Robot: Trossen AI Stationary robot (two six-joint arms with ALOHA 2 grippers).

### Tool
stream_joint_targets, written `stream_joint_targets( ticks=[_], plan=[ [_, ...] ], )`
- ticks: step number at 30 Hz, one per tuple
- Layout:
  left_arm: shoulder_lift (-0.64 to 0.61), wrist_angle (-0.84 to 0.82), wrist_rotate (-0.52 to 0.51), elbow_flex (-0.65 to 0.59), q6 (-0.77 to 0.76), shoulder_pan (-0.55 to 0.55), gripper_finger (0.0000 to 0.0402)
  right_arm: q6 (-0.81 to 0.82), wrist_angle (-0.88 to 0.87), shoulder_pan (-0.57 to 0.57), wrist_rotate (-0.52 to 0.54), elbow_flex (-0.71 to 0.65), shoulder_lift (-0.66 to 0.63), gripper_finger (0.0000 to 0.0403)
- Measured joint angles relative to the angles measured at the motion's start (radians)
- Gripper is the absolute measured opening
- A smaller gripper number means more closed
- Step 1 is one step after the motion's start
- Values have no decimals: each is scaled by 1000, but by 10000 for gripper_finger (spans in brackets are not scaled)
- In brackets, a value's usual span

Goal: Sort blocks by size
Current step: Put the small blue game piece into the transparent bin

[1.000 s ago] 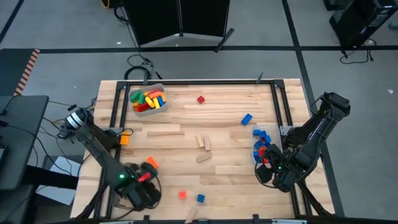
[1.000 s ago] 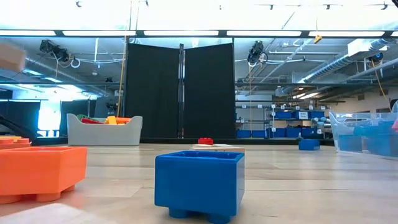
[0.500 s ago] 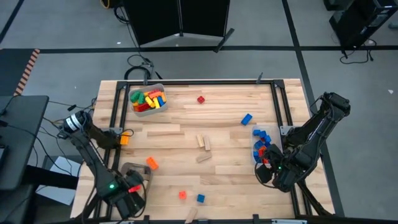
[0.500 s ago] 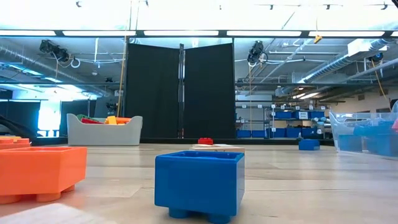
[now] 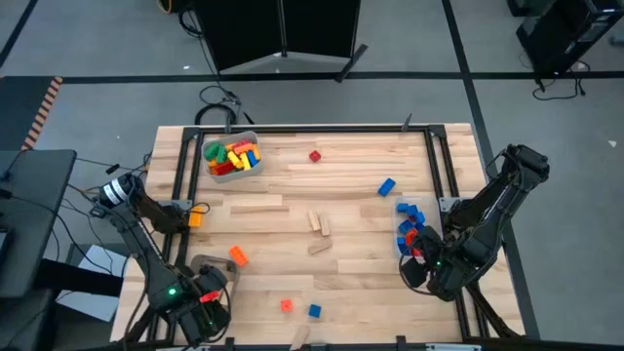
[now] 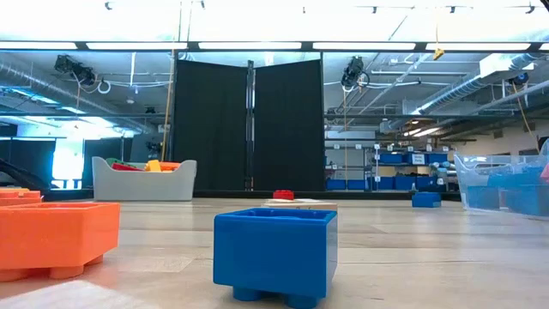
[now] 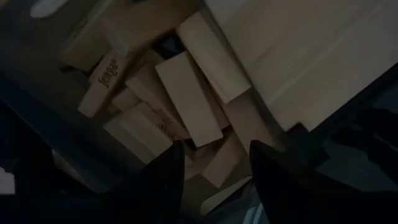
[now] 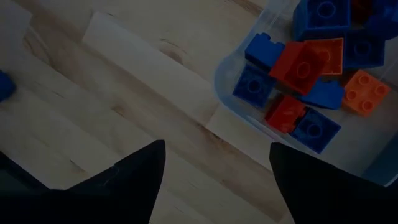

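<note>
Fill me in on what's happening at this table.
Two robot arms are sorting blocks by size. The left gripper hangs with open fingers over a bin of tan wooden blocks at the table's near left corner, holding nothing. The right gripper waits open beside the clear bin of small studded bricks. Several bricks and wooden pieces lie loose on the table.

tan wooden pieces [image 7: 186,102], blue brick [image 6: 274,253]
</note>
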Motion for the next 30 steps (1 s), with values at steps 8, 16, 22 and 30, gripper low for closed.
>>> stream_joint_targets(
  ticks=[8,16,22,30],
  plan=[
    [0,-72,-61,77,2,26,188,-190,91,0,132,0,0,305],
    [0,-9,-65,87,3,75,188,-877,423,-59,259,0,0,295],
    [0,39,-65,87,4,111,188,-1443,681,-138,224,0,1,288],
    [0,74,-64,87,4,119,188,-1756,825,-258,9,49,133,283]
  ],
)
